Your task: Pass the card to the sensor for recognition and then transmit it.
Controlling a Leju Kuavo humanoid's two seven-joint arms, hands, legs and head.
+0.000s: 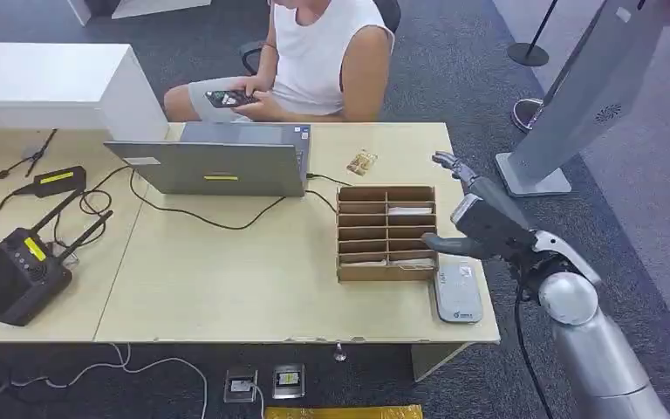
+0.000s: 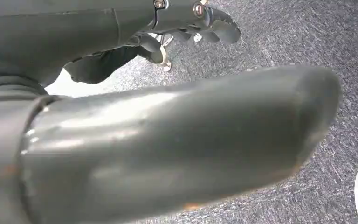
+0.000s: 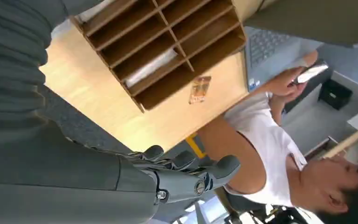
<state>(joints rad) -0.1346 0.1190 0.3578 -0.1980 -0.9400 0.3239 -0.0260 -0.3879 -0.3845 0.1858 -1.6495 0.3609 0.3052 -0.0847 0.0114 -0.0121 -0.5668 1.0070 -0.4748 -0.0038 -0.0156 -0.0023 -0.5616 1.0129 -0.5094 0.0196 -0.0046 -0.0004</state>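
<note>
Right hand [image 1: 480, 214] raised at the table's right edge, fingers spread, nothing held.

Hovering just beyond the right side of the brown cardboard organiser with rows of slots [image 1: 386, 232], thumb pointing toward it, fingertips [image 1: 443, 160] stretched away from the robot. Directly below the palm, on the light wooden table [image 1: 227, 279]: flat grey card sensor with a small logo [image 1: 458, 294], touching the organiser's near right corner. Ahead of the fingertips and slightly left, well apart from them: small gold-patterned card [image 1: 361, 162], lying flat near the far table edge. Farther left: open grey laptop [image 1: 218, 161], then black cables and a black router with antennas [image 1: 19, 266]. Beyond the table: seated person in a white sleeveless top [image 1: 314, 52] holding a phone. Left hand [image 2: 200, 28] hanging over grey carpet, fingers open, nothing in them.
</note>
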